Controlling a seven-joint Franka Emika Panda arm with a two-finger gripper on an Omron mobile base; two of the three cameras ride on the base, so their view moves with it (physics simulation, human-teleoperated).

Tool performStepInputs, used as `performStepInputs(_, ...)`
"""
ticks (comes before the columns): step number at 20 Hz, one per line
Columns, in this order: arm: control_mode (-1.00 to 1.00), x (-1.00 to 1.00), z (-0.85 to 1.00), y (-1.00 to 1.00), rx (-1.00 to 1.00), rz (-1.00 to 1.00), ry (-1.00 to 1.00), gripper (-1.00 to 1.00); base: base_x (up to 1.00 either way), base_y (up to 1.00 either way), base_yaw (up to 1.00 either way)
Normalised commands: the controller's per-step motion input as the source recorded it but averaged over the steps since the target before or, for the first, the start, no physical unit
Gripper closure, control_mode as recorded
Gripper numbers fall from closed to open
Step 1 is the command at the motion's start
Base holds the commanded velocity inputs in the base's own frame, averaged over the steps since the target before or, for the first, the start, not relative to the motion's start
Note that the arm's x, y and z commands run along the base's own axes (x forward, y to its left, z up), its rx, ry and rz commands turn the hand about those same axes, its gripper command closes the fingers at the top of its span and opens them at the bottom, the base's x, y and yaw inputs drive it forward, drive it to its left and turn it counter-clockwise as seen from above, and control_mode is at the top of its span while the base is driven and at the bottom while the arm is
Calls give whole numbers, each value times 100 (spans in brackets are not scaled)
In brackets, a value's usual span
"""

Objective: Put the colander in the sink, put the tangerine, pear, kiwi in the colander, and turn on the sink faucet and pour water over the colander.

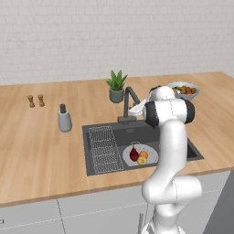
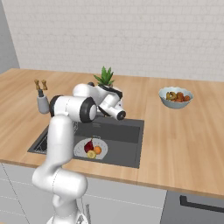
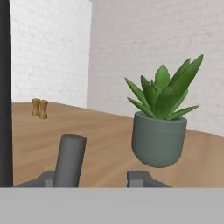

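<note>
the colander (image 1: 148,153) sits in the sink (image 1: 98,167) holding a dark red fruit, the tangerine (image 2: 97,149) and a yellow-green fruit. the gripper (image 3: 103,177) sits low just right of the sink faucet (image 1: 128,104), its fingers mostly cut off. the grey lever (image 3: 70,159) stands between them, seemingly unpinched; i cannot tell how wide the jaws stand.

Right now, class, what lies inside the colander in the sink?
Inside the colander sit three fruits: a dark red one, an orange tangerine and a yellow-green one. The colander's floor around them is bare.
</note>
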Motion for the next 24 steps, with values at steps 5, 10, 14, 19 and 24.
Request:
performStepInputs(5,-100,0,-23,-17,0,0,0,100,0,0,0)
performStepInputs(10,-100,0,-17,-38,0,0,0,100,0,0,0)
performStepInputs(14,-100,-2,-20,-51,0,0,0,100,0,0,0)
performStepInputs(19,-100,-11,-22,-59,0,0,0,100,0,0,0)
performStepInputs(24,-100,-10,-25,-59,0,0,0,100,0,0,0)
